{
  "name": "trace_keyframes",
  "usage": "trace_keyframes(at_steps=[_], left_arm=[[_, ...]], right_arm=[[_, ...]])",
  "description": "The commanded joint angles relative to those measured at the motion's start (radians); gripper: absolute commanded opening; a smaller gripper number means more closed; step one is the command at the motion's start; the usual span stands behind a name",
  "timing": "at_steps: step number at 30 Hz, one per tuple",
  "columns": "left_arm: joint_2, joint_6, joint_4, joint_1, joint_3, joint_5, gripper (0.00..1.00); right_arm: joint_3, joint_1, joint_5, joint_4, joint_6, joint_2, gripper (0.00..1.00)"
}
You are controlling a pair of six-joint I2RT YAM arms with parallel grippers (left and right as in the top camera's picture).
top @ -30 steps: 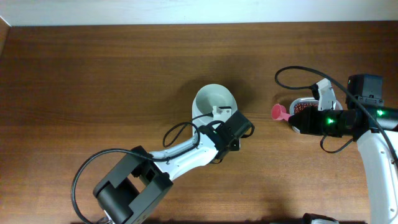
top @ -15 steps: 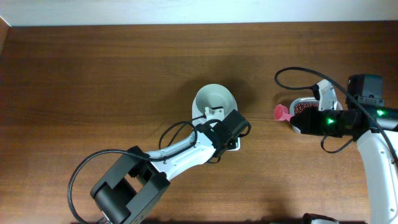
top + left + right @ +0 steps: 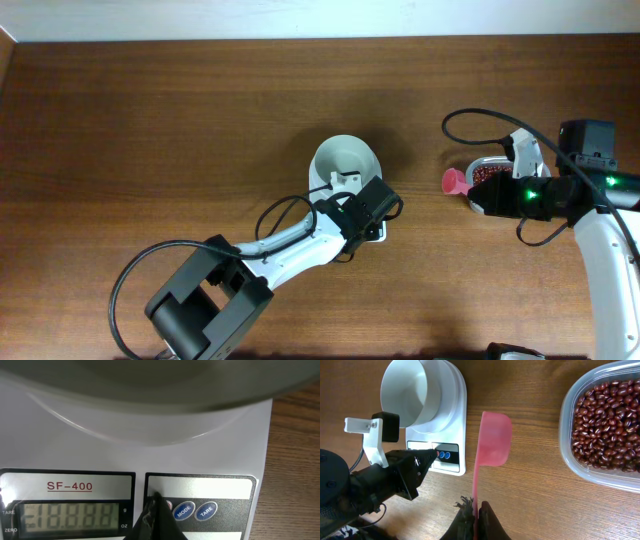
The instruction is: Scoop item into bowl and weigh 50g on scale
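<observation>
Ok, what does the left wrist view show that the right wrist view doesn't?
Only the left wrist: the display is readable, every digit segment lit, under the SF-400 label, beside the MODE button and TARE button.
Only the right wrist: the empty pink scoop in the right gripper, the tub of beans, and the empty inside of the bowl.
Both: the scale, the bowl on it, and the shut left gripper at the button left of MODE.
</observation>
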Motion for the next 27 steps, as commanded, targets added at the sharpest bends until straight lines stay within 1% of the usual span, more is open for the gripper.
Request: trace_keyframes(at_steps=[1, 7, 9, 12, 13, 15, 16, 20, 21, 22, 23, 24, 25, 26, 27], left_arm=[[0.147, 0.016, 0.005, 0.027, -0.071, 0.016, 0.00], [0.162, 0.015, 0.011, 0.029, -0.070, 0.016, 0.00], [0.138, 0.016, 0.000, 0.029, -0.066, 0.015, 0.00], [-0.008, 0.072, -0.011, 0.029, -0.064, 0.004, 0.00], [-0.106, 0.087, -0.012, 0.029, -0.059, 0.006, 0.00], [-0.239, 0.143, -0.011, 0.029, -0.058, 0.007, 0.00], [-0.314, 0.192, -0.012, 0.029, -0.058, 0.007, 0.00], [-0.413, 0.300, -0.036, 0.029, -0.058, 0.008, 0.01], [-0.424, 0.326, -0.039, 0.035, -0.057, 0.008, 0.03], [-0.451, 0.370, -0.043, 0.061, -0.056, 0.014, 0.09], [-0.485, 0.407, -0.050, 0.106, -0.048, 0.043, 0.11], [-0.518, 0.418, -0.065, 0.165, -0.036, 0.088, 0.11], [-0.559, 0.422, -0.073, 0.265, -0.020, 0.164, 0.06], [-0.573, 0.422, -0.071, 0.315, -0.017, 0.195, 0.03], [-0.592, 0.422, -0.068, 0.413, -0.017, 0.219, 0.00]], right_arm=[[0.006, -0.004, 0.008, 0.003, -0.010, -0.008, 0.04], [0.006, -0.004, 0.008, 0.003, -0.010, -0.008, 0.04], [0.006, -0.004, 0.008, 0.003, -0.010, -0.008, 0.04], [0.006, -0.004, 0.009, 0.004, -0.010, -0.008, 0.04], [0.006, -0.004, 0.009, 0.007, -0.010, -0.008, 0.04], [0.006, -0.004, 0.009, 0.008, -0.010, -0.008, 0.04], [0.006, -0.004, 0.008, 0.008, -0.010, -0.008, 0.04], [0.006, -0.004, 0.009, 0.010, -0.010, -0.008, 0.04], [0.006, -0.004, 0.009, 0.010, -0.010, -0.008, 0.04], [0.006, -0.004, 0.010, 0.013, -0.010, -0.008, 0.04], [0.006, -0.004, 0.010, 0.020, -0.010, -0.008, 0.04], [0.006, -0.004, 0.009, 0.030, -0.010, -0.008, 0.04], [0.006, -0.004, 0.009, 0.042, -0.010, -0.008, 0.04], [0.006, -0.004, 0.009, 0.046, -0.010, -0.008, 0.04], [0.006, -0.004, 0.010, 0.055, -0.010, -0.008, 0.04]])
